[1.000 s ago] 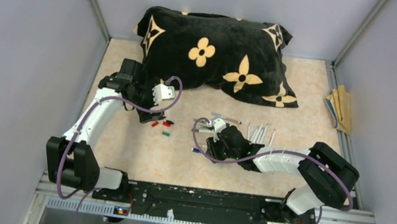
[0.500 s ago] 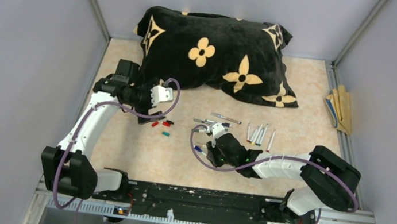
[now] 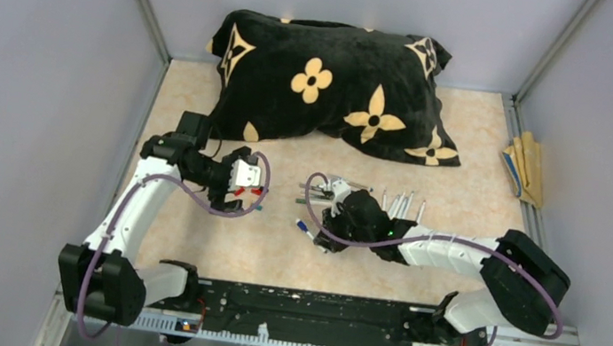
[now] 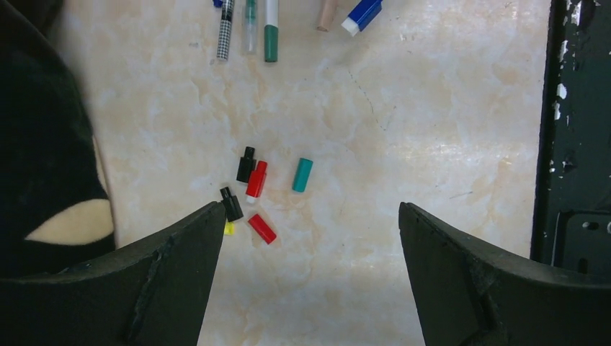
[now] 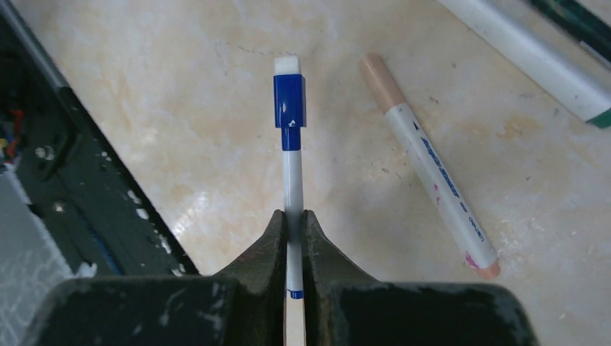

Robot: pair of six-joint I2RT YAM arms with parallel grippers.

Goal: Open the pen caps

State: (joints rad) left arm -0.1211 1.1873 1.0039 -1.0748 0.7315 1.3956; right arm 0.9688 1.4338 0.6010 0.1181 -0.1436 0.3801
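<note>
The right gripper (image 5: pixel 294 220) is clamped on the white barrel of a pen (image 5: pixel 292 169), its blue cap (image 5: pixel 290 101) on and pointing away; a beige marker (image 5: pixel 425 155) lies just beside it. The left gripper (image 4: pixel 310 209) hangs with jaws wide apart above loose caps (image 4: pixel 256 179), red, black, teal and yellow, clustered on the table (image 4: pixel 432 108).

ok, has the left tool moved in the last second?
Yes. In the top view the left tool has drawn back from the pillow toward the bottom of the picture. It now hangs open above the loose pen caps.
</note>
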